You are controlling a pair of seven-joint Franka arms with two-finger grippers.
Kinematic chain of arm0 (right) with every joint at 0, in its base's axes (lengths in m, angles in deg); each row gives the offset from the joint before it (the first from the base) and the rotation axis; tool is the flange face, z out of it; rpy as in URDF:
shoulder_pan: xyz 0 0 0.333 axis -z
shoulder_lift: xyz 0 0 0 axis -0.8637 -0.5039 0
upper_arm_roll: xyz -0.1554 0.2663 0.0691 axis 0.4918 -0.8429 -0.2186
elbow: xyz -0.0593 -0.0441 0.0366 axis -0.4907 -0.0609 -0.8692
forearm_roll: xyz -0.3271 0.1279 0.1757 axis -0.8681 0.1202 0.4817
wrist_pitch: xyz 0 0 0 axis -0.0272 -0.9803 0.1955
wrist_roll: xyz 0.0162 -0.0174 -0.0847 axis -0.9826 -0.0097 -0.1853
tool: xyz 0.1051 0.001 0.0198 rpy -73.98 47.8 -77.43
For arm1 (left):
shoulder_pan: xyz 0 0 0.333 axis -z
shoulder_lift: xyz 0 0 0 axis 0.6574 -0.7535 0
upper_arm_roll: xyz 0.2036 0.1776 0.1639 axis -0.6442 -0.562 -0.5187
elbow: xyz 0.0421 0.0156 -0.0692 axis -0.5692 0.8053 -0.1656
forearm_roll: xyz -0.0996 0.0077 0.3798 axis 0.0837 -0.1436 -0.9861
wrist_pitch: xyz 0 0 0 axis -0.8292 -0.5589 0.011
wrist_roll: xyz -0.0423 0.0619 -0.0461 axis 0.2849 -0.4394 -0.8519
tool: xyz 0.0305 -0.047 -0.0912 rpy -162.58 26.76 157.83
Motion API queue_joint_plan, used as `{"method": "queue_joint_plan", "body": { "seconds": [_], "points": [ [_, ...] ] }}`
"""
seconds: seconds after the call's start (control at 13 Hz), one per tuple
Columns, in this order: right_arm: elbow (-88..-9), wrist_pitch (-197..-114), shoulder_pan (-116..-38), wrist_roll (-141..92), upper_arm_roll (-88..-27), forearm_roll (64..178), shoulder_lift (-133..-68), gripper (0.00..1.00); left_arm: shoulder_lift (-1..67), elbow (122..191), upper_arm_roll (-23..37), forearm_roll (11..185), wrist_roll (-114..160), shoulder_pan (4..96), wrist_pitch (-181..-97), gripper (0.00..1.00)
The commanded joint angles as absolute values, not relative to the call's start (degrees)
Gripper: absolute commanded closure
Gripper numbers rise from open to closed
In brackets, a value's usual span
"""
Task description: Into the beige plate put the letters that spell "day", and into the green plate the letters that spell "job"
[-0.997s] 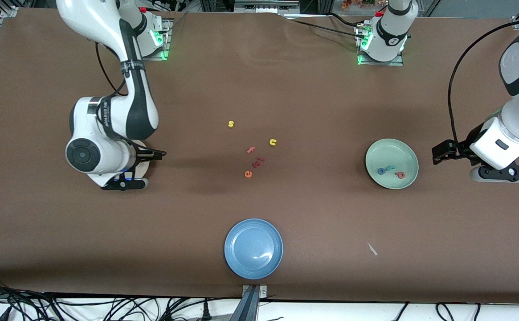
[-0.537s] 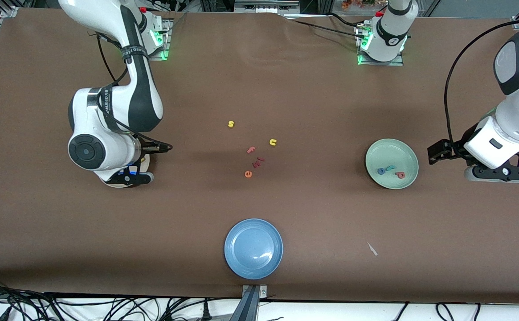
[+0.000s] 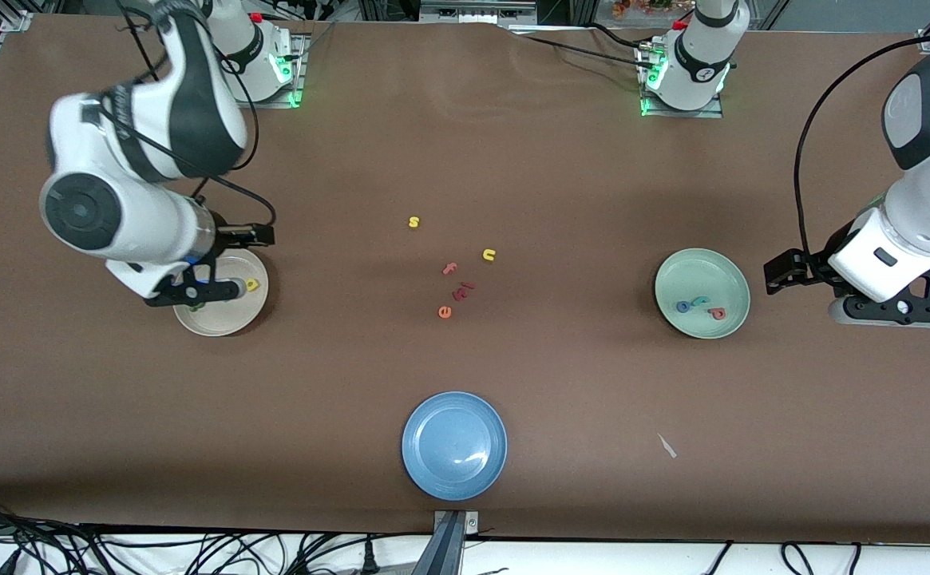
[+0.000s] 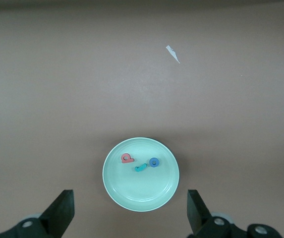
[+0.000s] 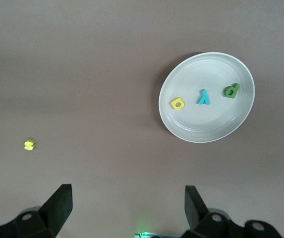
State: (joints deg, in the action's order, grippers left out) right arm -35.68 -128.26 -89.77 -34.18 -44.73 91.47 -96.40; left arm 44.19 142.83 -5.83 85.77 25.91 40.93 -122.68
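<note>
The beige plate (image 5: 181, 126) holds a yellow "a" (image 5: 178, 103), a teal "y" (image 5: 203, 97) and a green "d" (image 5: 232, 90). My right gripper (image 3: 193, 291) hangs open and empty above that plate's (image 3: 225, 319) edge and hides part of it in the front view. The green plate (image 4: 142, 191) holds a pinkish-red "b" (image 4: 127, 158), a teal "j" (image 4: 141, 167) and a blue "o" (image 4: 154, 162). My left gripper (image 3: 888, 307) is open and empty over bare table beside the green plate (image 3: 732, 279), toward the left arm's end.
Loose letters lie mid-table: yellow "s" (image 3: 413, 222), yellow "u" (image 3: 488, 255), pink "f" (image 3: 449, 268), orange "e" (image 3: 445, 311) and small dark red pieces (image 3: 462, 291). A blue plate (image 3: 454, 445) sits near the front edge. A white scrap (image 3: 666, 446) lies toward the left arm's end.
The right arm has risen, uncovering part of the beige plate. The left arm has edged slightly toward the green plate.
</note>
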Motion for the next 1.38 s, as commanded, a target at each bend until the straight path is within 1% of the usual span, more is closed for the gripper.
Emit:
{"method": "queue_joint_plan", "body": {
  "seconds": [0.0, 0.23, 0.38, 0.69, 0.92, 1.15, 1.3],
  "points": [
    [-40.7, -128.6, -80.8, -34.5, -52.3, 88.8, -88.4, 0.0, 44.9, 143.1, -6.4, 86.8, 27.2, 41.3, -122.8, 0.0],
    [-41.7, -127.7, -73.9, -32.9, -55.3, 85.7, -83.0, 0.0, 44.9, 143.1, -6.4, 86.9, 27.0, 41.5, -122.8, 0.0],
    [-42.3, -127.6, -71.6, -31.4, -55.7, 82.7, -80.9, 0.0, 44.9, 143.1, -6.4, 87.1, 26.9, 41.5, -122.8, 0.0],
    [-42.2, -128.3, -66.6, -28.2, -57.9, 82.5, -79.1, 0.0, 44.9, 143.1, -6.4, 87.0, 26.8, 41.7, -122.8, 0.0],
    [-42.0, -129.2, -63.8, -28.2, -59.7, 82.9, -79.1, 0.0, 44.9, 143.1, -6.4, 87.1, 26.8, 41.7, -122.8, 0.0],
    [-42.1, -131.3, -63.3, -28.4, -60.7, 82.8, -79.1, 0.0, 44.9, 143.1, -6.4, 87.1, 26.8, 41.7, -122.8, 0.0],
    [-42.2, -132.3, -61.6, -28.4, -61.9, 82.9, -79.0, 0.0, 44.8, 143.1, -6.4, 87.1, 26.9, 41.6, -122.8, 0.0]
  ]
}}
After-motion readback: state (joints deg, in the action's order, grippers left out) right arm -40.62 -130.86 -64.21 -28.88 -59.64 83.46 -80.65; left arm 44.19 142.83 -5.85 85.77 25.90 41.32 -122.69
